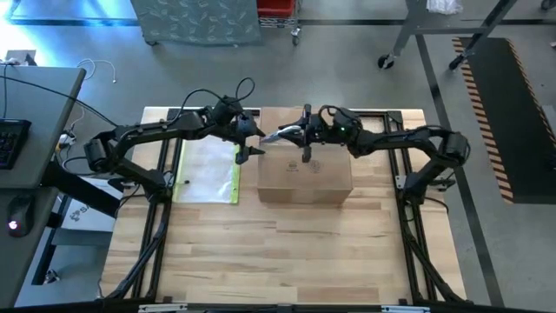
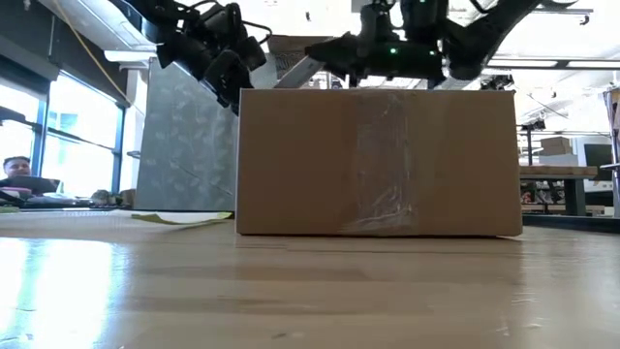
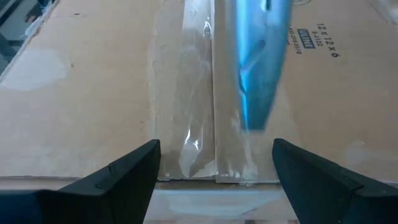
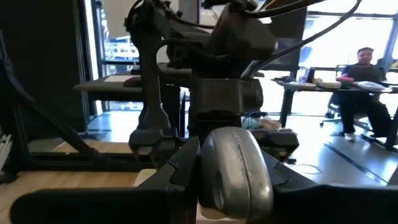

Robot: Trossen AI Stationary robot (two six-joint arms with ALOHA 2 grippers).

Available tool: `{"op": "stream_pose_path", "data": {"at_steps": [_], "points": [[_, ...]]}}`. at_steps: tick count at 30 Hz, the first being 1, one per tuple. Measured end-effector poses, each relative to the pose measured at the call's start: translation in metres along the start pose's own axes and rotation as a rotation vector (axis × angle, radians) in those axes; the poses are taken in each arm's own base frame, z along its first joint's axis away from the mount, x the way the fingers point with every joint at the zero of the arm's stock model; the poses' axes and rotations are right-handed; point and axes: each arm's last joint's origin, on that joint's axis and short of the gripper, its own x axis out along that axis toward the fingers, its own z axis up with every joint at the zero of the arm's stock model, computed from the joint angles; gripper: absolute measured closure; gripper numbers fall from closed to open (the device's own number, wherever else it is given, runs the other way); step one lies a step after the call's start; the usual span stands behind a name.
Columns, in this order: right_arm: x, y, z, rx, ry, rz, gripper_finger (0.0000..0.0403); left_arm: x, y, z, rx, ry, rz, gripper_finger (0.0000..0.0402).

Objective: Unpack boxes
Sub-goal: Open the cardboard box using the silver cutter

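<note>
A brown cardboard carton (image 1: 305, 165) sits mid-table, its taped seam (image 3: 199, 93) uppermost. The left gripper (image 1: 251, 139) hovers at its left edge, jaws wide. The right gripper (image 1: 300, 135) clamps a silvery tool (image 4: 233, 171) (blade over the seam).

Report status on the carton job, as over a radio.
Left gripper open at carton edge, by taped seam. Right gripper shut on silver blade tool over carton top. Carton still taped. Clear sleeve lies beside, apart.
</note>
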Motion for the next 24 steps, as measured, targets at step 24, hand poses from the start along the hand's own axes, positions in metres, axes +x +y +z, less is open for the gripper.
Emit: {"op": "stream_pose_path", "data": {"at_steps": [24], "points": [[0.011,-0.006,-0.012,-0.061,0.113,0.000,0.0342,0.001,-0.001,-0.002,-0.003,0.015,-0.001,0.0108]]}}
